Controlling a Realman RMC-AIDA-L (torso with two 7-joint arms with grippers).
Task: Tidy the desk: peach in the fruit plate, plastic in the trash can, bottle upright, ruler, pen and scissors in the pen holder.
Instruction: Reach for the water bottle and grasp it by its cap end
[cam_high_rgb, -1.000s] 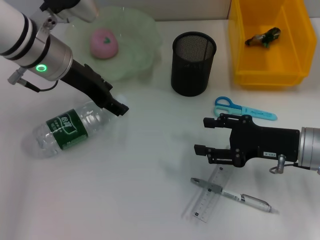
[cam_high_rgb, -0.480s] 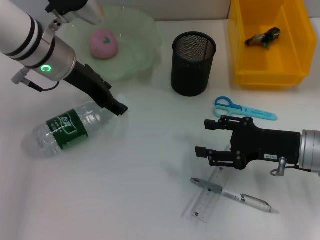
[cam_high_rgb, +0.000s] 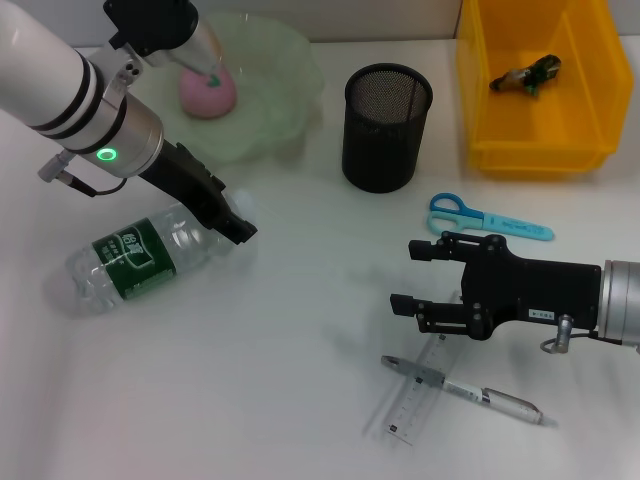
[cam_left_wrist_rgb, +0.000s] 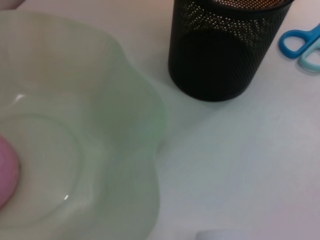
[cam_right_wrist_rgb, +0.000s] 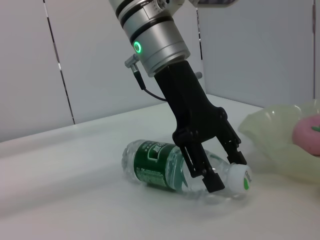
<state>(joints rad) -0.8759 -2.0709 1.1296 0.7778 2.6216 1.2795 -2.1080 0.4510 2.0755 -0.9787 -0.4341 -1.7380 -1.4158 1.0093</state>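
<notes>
Left gripper (cam_right_wrist_rgb: 220, 167) straddled the neck of your clear plastic bottle with the green label (cam_high_rgb: 130, 255), lying at near left, jaws spread, not yet clamped. Right gripper (cam_high_rgb: 407, 273) hovered open above the transparent ruler (cam_high_rgb: 418, 391) and silver pen (cam_high_rgb: 470, 391). Pink peach (cam_high_rgb: 207, 87) was plated; blue scissors (cam_high_rgb: 482, 217) remained out.

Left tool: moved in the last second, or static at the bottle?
Yes, slightly. The left tool has lowered toward the bottle. It straddles the neck of the lying bottle, fingers open.
</notes>
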